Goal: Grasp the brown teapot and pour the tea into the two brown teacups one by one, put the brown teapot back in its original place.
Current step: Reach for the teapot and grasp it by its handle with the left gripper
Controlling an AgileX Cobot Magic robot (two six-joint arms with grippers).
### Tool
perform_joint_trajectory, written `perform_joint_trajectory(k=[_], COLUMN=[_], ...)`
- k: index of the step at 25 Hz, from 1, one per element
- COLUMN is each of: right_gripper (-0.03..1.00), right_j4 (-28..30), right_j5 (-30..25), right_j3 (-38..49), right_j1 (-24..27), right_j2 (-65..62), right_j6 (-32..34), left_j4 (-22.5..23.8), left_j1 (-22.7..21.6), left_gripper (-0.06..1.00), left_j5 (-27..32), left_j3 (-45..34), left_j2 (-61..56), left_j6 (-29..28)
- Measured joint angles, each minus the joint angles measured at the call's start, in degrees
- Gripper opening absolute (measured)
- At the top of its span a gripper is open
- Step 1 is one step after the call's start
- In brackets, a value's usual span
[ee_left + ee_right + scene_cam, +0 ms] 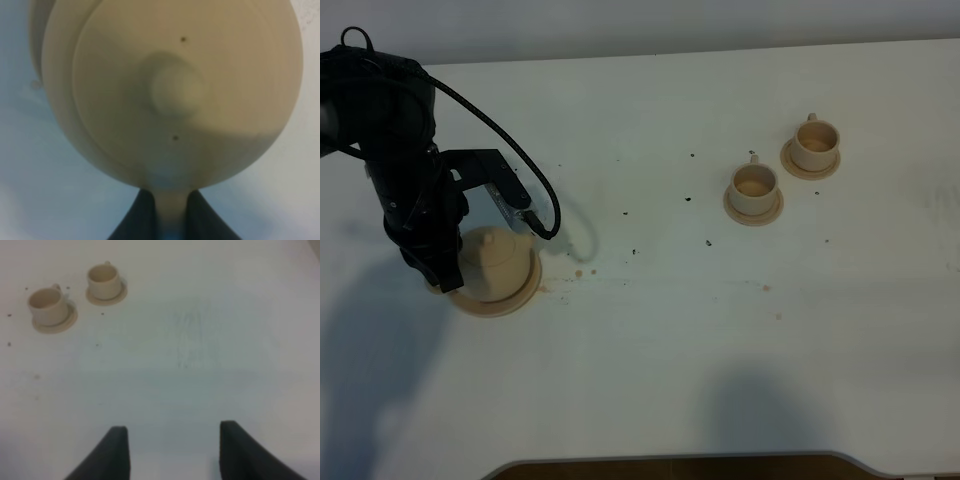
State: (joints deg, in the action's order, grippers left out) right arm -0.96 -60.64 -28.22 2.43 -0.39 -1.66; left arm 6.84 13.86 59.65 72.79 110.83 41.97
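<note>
Looking down from the exterior high camera: white table [650,350] carries scattered dark specks [625,212] and a few brownish spots [580,271] near the middle. Brown teapot [500,262] stands upright on the large saucer [498,306] at the left of the table. Left arm [415,195] hangs directly over the pot's left side and covers that part of it; the fingertips are hidden here. Nearer teacup [753,184] and farther teacup [814,143] each sit on their own small saucers [752,214], just beside one another, at the right and well apart from the teapot. Right arm is not in this view.

Left wrist camera: teapot fills the picture, seen from above, lid knob [172,90] central. Loop handle [171,207] runs straight between the two dark fingers [131,222] of the left gripper [170,202]. Jaws stand narrow, each finger lying against a side of the handle with no gap visible, so the gripper holds the teapot by its handle.

Right wrist camera: right gripper [172,452] hovers over bare table, jaws wide apart, nothing between them. One teacup [47,302] and a second teacup [104,279], both on saucers, show well away from the fingers.
</note>
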Motion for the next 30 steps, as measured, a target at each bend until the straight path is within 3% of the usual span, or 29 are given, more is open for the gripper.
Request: perform_joint_trajectory(k=[5,9,20,30], right_gripper=[0.44,0.44,0.44,0.44], right_j4=[0.0,0.0,0.0,0.0], right_j5=[0.0,0.0,0.0,0.0], right_j3=[0.0,0.0,0.0,0.0], right_j1=[0.0,0.0,0.0,0.0], right_j2=[0.0,0.0,0.0,0.0], right_j6=[0.0,0.0,0.0,0.0], left_j4=[0.1,0.1,-1.5,-3.1], left_j1=[0.0,0.0,0.0,0.0], left_gripper=[0.31,0.36,0.37,0.37], left_j5=[-0.6,-0.7,4.0,5.2], left_j3=[0.0,0.0,0.0,0.0], left_j2=[0.0,0.0,0.9,0.9], left_j6=[0.0,0.0,-0.3,-5.4])
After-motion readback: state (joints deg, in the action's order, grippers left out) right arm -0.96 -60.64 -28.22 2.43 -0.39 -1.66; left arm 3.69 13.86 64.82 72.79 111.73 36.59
